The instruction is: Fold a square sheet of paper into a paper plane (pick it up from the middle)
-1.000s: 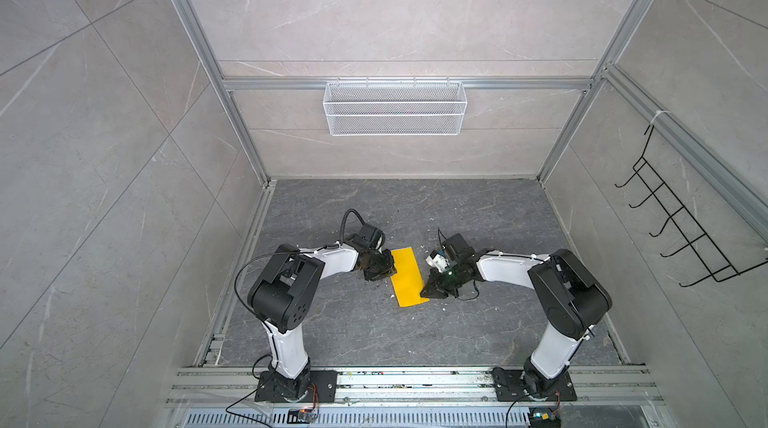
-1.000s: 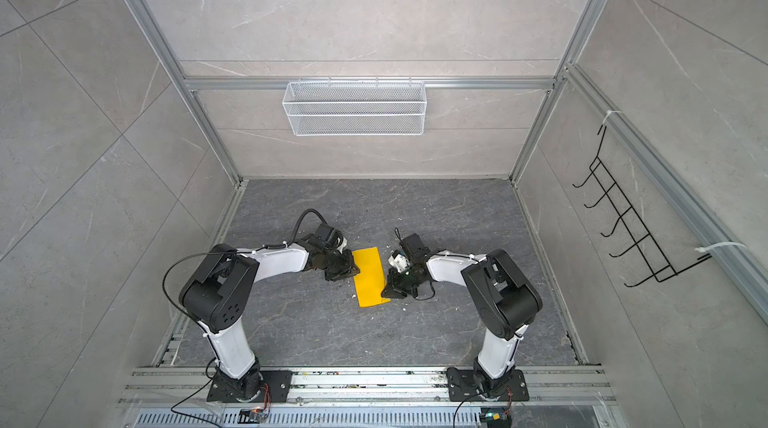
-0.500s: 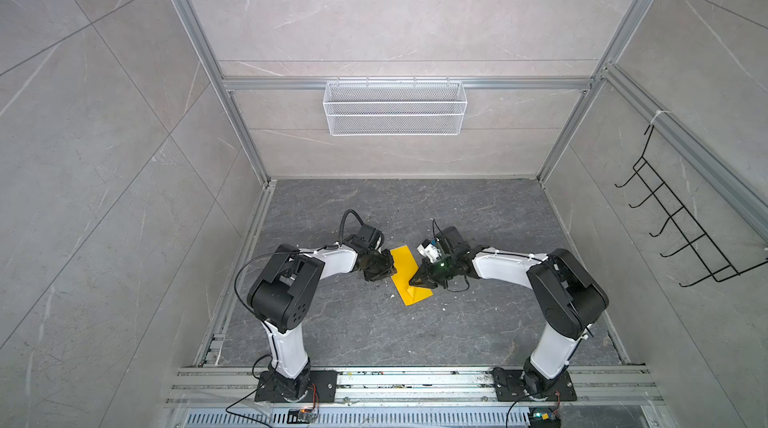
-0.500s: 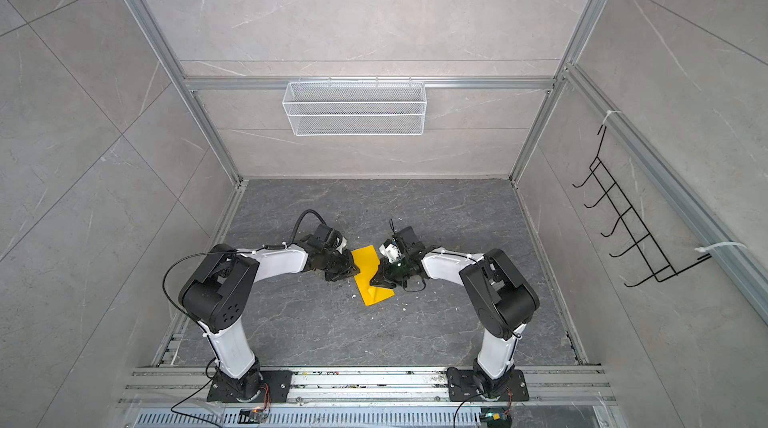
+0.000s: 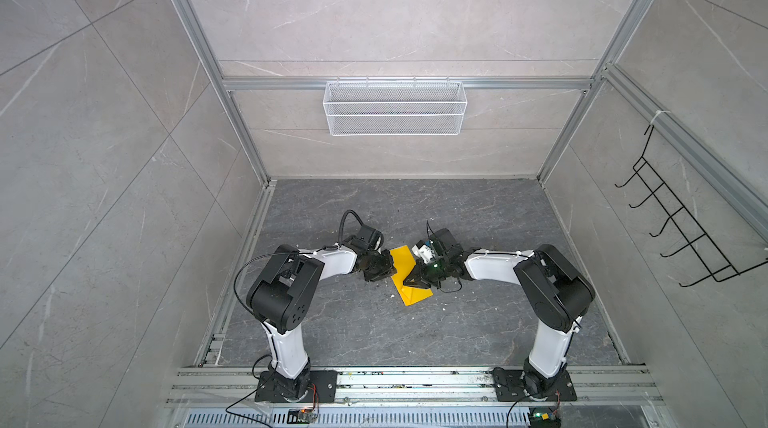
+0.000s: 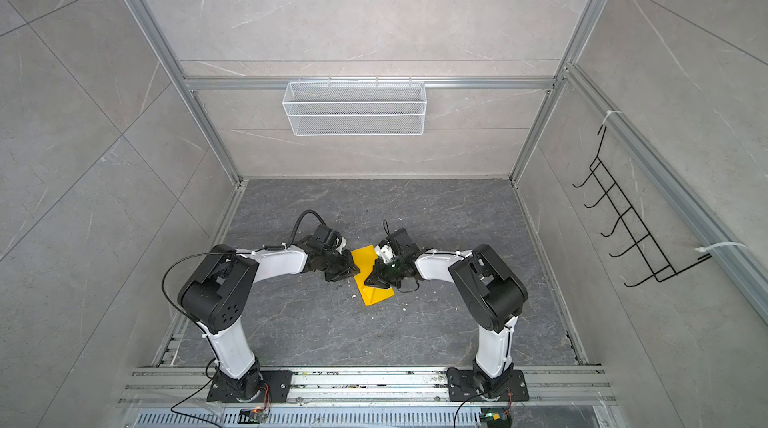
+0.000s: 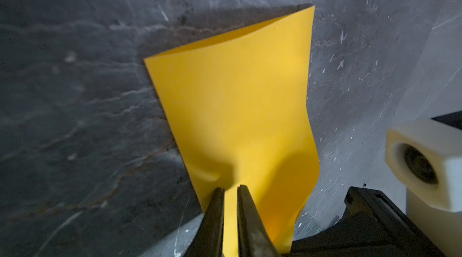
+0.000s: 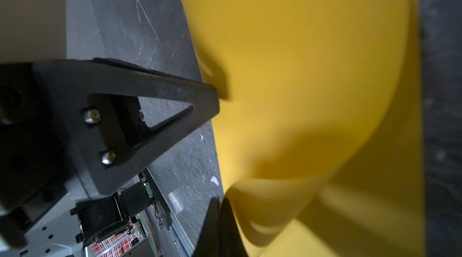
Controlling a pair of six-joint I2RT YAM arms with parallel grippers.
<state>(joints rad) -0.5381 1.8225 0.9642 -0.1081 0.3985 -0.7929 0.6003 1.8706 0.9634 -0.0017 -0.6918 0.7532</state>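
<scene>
Plain bright yellow paper (image 5: 405,276) on dark grey white-veined floor (image 5: 374,330); beside paper, black grippers on white-and-black arms (image 5: 332,265); white mesh basket (image 5: 395,107) behind.

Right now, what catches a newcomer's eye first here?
The yellow paper, folded over on the dark floor mid-cell, with both grippers at it: left gripper on one edge, right gripper curling the opposite edge up. Next, the white wire basket on the back wall.
</scene>
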